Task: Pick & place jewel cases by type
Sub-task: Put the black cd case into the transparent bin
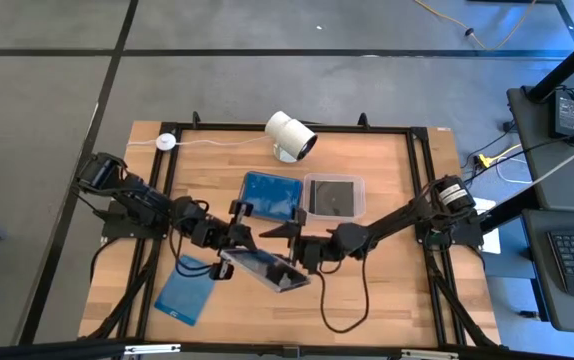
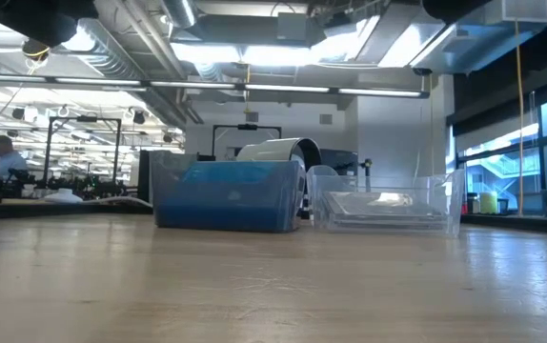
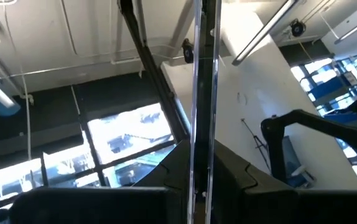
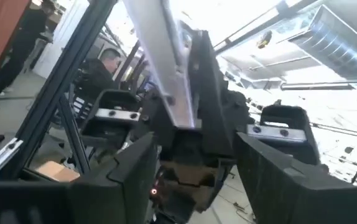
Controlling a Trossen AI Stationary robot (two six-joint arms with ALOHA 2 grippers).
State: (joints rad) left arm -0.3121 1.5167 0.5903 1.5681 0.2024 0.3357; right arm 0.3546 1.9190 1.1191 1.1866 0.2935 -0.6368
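One jewel case [image 1: 263,268], greyish and shiny, hangs tilted in the air over the table's near middle, between both grippers. My left gripper [image 1: 231,252] is shut on its left end. In the left wrist view the case [image 3: 203,93] shows edge-on. My right gripper [image 1: 305,256] is open at the case's right end, one finger on each side of its edge [image 4: 169,68]. I cannot tell whether they touch it. A translucent blue case [image 1: 186,290] lies flat near the table's near-left corner. Neither gripper's fingers show in the low view. My left gripper pinches the jewel case's left end [image 3: 198,168] between its two fingers, slanting upward from the table's left. The case runs straight out from the fingers, lifted clear of the table and tilted.
A blue tub [image 1: 271,195] [image 2: 226,195] with blue cases and a clear tub [image 1: 334,195] [image 2: 388,205] holding a dark case stand side by side at mid-table. A white cylindrical camera [image 1: 290,135] sits at the far edge. A black cable [image 1: 352,310] loops over the near right.
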